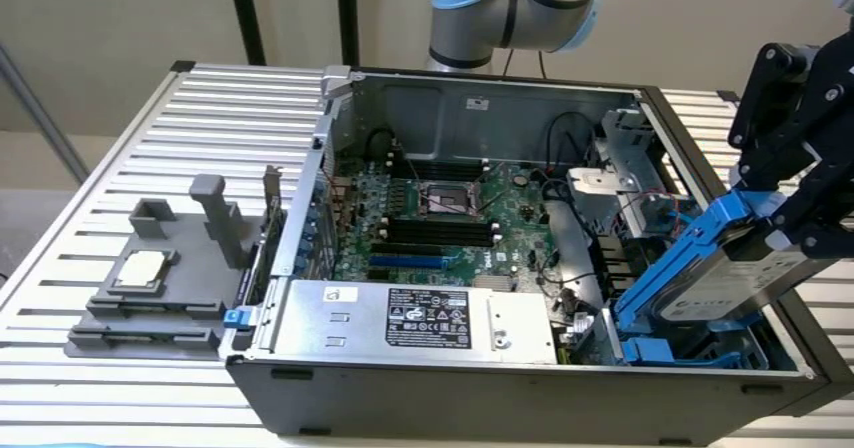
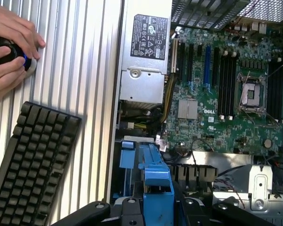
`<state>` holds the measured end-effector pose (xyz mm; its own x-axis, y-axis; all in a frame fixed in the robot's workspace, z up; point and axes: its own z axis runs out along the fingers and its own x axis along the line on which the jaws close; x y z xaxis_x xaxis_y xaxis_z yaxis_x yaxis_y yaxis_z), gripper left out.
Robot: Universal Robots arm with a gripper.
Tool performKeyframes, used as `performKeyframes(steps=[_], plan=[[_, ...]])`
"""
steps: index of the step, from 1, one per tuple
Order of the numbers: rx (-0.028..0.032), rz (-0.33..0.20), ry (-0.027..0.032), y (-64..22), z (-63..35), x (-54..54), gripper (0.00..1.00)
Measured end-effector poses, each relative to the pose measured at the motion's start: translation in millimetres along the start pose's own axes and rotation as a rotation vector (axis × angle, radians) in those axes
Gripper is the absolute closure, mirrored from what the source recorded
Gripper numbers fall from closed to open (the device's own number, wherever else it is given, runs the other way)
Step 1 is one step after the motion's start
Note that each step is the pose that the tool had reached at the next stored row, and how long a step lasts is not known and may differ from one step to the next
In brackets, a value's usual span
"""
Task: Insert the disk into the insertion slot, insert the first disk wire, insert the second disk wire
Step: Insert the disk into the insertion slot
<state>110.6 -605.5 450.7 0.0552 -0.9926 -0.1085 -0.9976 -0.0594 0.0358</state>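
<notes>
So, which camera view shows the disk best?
The exterior view: the disk hangs tilted in the gripper over the slot, its grey face and blue frame visible. The wrist view shows its blue frame end-on, near the camera.

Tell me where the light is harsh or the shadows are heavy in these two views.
Exterior view: soft, even light; the ribbed table is bright, the green board sits in the case walls' shade, and the disk held in the claw shows no glare. Wrist view: the metal grille washes out almost to white, and the table glares beside the dark keyboard.
</notes>
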Motion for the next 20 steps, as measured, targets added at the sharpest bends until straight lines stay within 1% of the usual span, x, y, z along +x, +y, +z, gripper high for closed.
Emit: performKeyframes(steps=[2, 7, 20], plan=[[0.0, 0.0, 0.0003, 0.2, -2.0, -0.2, 0.68], [0.0, 0.0, 0.0001, 0.5, -1.8, 0.9, 0.68], [-0.0001, -0.001, 0.0004, 1.0, 6.1, 2.4, 0.68]])
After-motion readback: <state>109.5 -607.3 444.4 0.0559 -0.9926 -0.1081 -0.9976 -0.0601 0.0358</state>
